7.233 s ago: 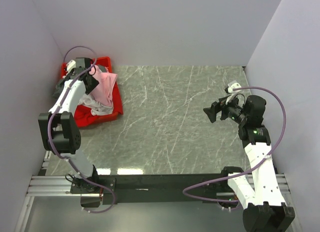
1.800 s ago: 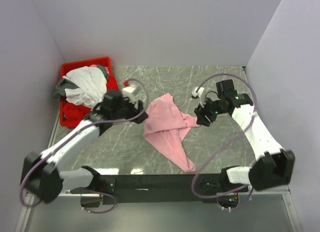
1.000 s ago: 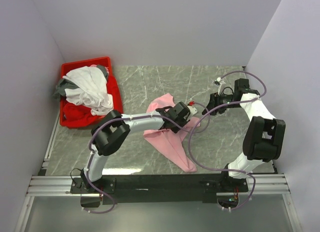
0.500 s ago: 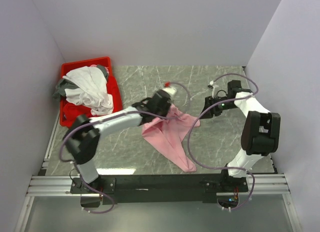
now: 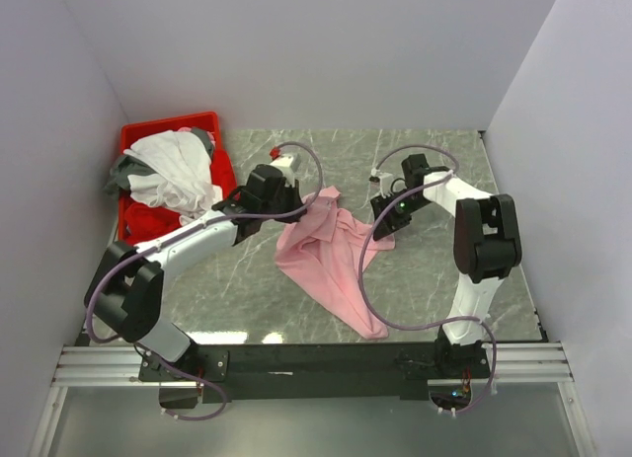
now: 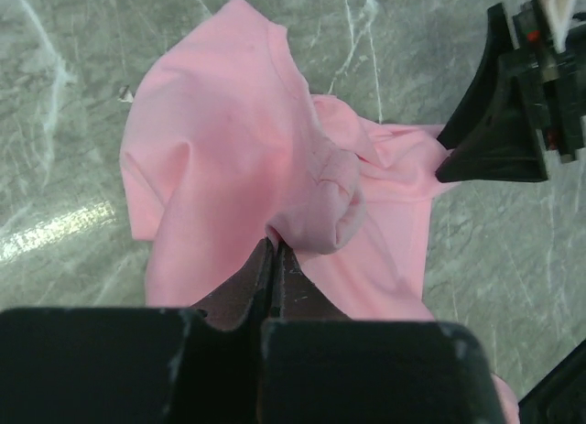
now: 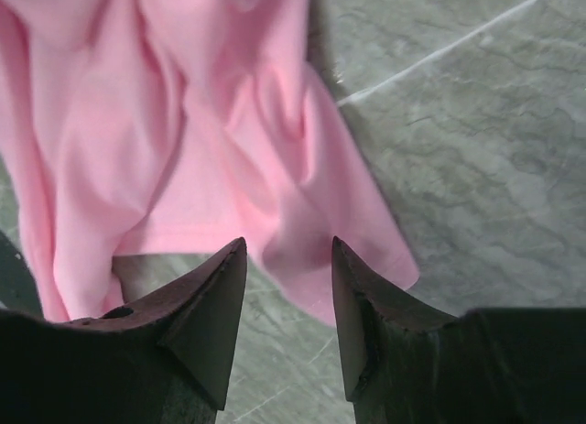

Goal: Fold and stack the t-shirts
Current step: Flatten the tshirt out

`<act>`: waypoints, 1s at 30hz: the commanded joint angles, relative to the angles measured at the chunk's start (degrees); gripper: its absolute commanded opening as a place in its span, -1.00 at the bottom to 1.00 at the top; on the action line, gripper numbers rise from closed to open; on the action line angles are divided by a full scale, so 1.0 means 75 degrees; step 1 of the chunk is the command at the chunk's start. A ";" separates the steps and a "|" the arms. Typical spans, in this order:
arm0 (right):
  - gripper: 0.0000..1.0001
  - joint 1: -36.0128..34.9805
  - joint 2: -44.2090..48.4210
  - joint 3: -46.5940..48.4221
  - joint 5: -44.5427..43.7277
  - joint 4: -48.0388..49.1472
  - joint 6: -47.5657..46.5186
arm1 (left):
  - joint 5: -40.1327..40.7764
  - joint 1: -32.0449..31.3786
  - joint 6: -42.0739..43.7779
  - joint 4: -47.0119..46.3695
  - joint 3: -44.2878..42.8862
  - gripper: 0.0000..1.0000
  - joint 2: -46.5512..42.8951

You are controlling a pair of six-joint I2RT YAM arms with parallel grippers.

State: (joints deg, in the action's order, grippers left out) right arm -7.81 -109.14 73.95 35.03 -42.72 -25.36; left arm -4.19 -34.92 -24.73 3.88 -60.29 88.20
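The pink t-shirt lies crumpled in the middle of the surface, one end trailing toward the near edge. The other tees are heaped in the red bin at the far left. The left gripper is pinched tight on a raised fold near the shirt's left side. The right gripper hangs over the opposite edge with its jaws partly apart and the shirt's edge between them. The cloth looks light and limp, so it will sag and bunch wherever it is lifted. I'd take hold at a hem or shoulder seam on each side and pull it flat.
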 commanded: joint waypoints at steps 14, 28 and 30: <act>-1.00 0.0069 0.2434 0.2722 -0.1599 -0.1041 -0.0367 | 0.0053 0.1432 0.0063 -0.0330 0.0141 -0.99 -0.3040; -1.00 0.1007 0.4496 0.6218 -0.2572 -0.0610 0.0089 | 0.1389 0.1573 0.0286 -0.0470 -0.0493 -0.99 -0.6005; -1.00 0.1007 0.4883 0.5926 -0.2724 -0.0306 0.0089 | 0.1694 0.1573 0.0041 -0.0459 -0.0190 -0.99 -0.6414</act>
State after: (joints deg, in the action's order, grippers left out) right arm -0.71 -74.46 120.03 17.37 -48.86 -25.98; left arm 4.49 -23.38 -23.14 2.92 -63.79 43.40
